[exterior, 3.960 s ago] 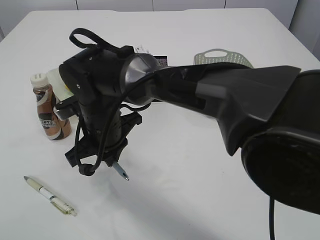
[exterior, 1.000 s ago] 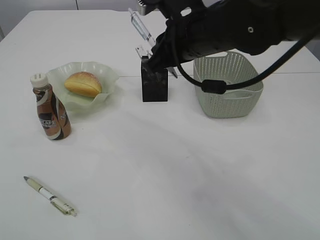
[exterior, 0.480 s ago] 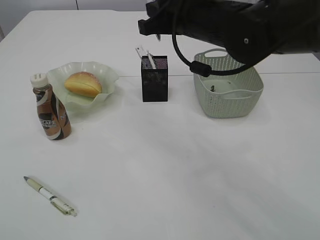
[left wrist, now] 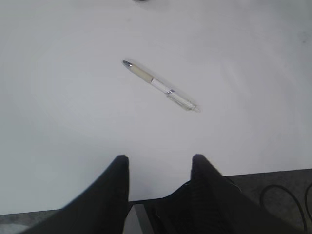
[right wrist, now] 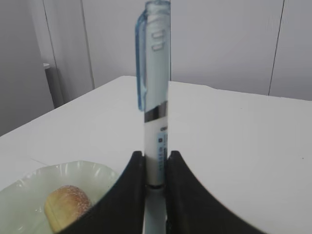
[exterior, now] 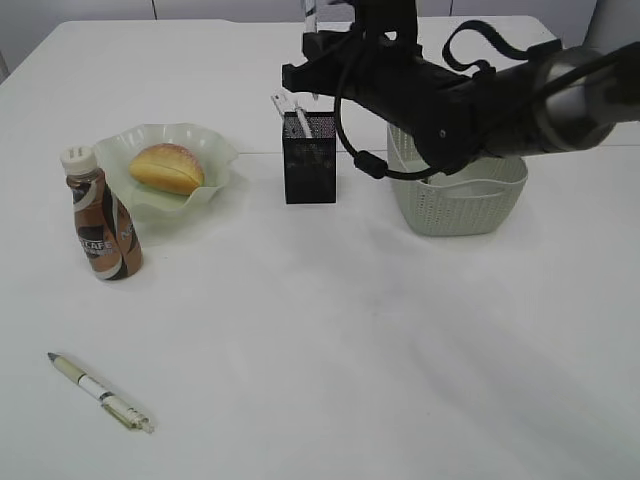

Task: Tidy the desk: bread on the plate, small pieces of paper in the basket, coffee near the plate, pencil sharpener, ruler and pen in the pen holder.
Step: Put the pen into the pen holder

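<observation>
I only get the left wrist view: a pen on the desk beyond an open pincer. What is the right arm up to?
Observer: The right pincer is shut on a clear pen, holding it upright.
Operator: Is the bread on the plate?
Observer: Yes, the bread lies in the plate.
Operator: And the coffee?
Observer: The coffee stands upright right beside the plate.

Right arm reaches in from 3 o'clock toward 12; right end effector (right wrist: pixel 155 168) clamped on an upright pen (right wrist: pixel 155 97). Left end effector (left wrist: pixel 158 170) parted, empty, hovering.
</observation>
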